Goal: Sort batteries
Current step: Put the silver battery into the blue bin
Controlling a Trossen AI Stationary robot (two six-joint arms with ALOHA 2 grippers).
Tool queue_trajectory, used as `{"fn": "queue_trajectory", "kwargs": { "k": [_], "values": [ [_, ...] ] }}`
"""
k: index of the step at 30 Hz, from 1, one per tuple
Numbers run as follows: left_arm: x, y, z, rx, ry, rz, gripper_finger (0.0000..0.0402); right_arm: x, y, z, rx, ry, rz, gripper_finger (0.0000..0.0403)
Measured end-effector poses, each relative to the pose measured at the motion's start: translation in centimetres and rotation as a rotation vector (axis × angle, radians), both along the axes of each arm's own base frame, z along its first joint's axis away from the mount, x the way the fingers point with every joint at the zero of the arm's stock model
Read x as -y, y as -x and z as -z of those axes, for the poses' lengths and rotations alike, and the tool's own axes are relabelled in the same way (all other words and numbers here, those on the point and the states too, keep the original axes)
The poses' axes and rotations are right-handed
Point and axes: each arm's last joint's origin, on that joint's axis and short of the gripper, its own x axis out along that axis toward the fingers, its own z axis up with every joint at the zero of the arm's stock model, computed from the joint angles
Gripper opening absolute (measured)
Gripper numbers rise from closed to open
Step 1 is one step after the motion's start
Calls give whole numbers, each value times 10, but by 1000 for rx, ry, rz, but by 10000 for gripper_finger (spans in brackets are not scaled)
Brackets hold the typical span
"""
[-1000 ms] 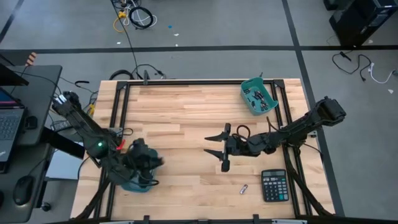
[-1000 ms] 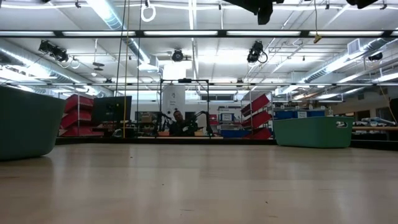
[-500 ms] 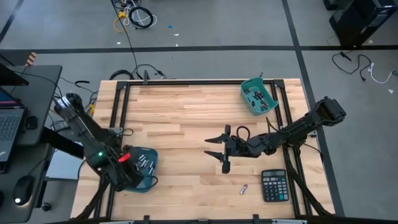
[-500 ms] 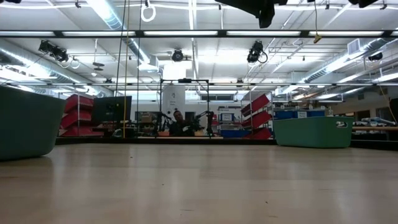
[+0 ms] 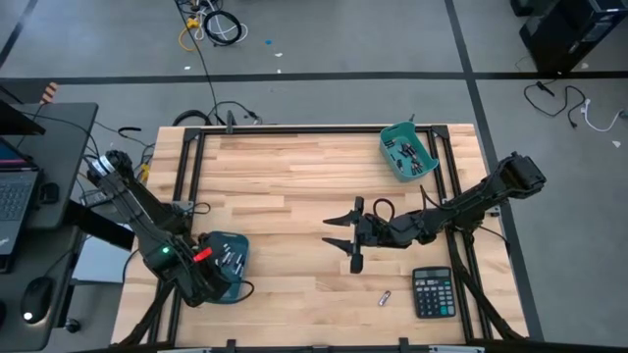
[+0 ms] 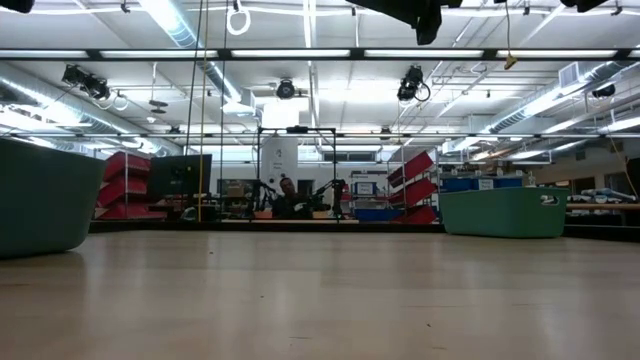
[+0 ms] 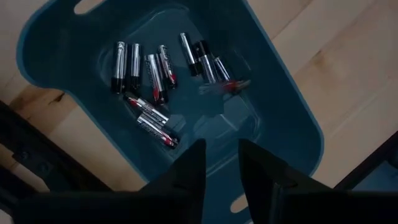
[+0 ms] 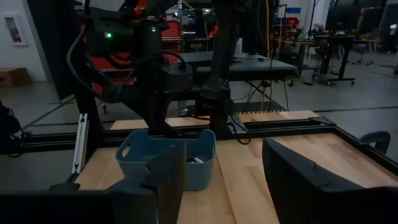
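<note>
The left claw (image 7: 217, 165) is hovering, parted and empty, over the teal bin (image 7: 292, 118) holding batteries (image 7: 155, 71). The right claw (image 5: 339, 233) is waiting wide open mid-bench; next, it should fetch the loose battery (image 5: 386, 297) beside the calculator (image 5: 433, 292).

A teal bin (image 8: 166, 158) on a wooden table (image 8: 298, 162), the other arm (image 8: 149, 68) above it (two dark fingers (image 8: 158, 180) spread in front).

Left claw (image 7: 219, 163) seemingly parted; right claw (image 5: 340, 233) wide.
</note>
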Motion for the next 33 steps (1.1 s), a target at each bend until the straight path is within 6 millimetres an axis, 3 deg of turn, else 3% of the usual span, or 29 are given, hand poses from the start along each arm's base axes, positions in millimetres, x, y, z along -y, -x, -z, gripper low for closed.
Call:
{"fn": "queue_trajectory", "kwargs": {
  "k": [4,8,12,18,23,28,33],
  "values": [
    [0,0,-1,13,-17,27,118,0,0,0,1,-8,0,195],
    [0,-8,-17,115,-50,66,126,1,4,-2,-52,-74,6,190],
    [-2,-20,-44,300,-171,141,127,-2,12,-20,-270,-83,-12,190],
    [-14,-34,-65,500,-521,236,127,-29,34,-34,-656,108,-266,186],
    [-19,-41,-67,521,-683,260,127,-62,53,-17,-857,141,-406,186],
    [-21,-44,-66,512,-714,278,127,-90,69,2,-971,171,-452,190],
    [-21,-44,-66,507,-720,295,127,-109,73,29,-1074,204,-447,192]
  ]
}}
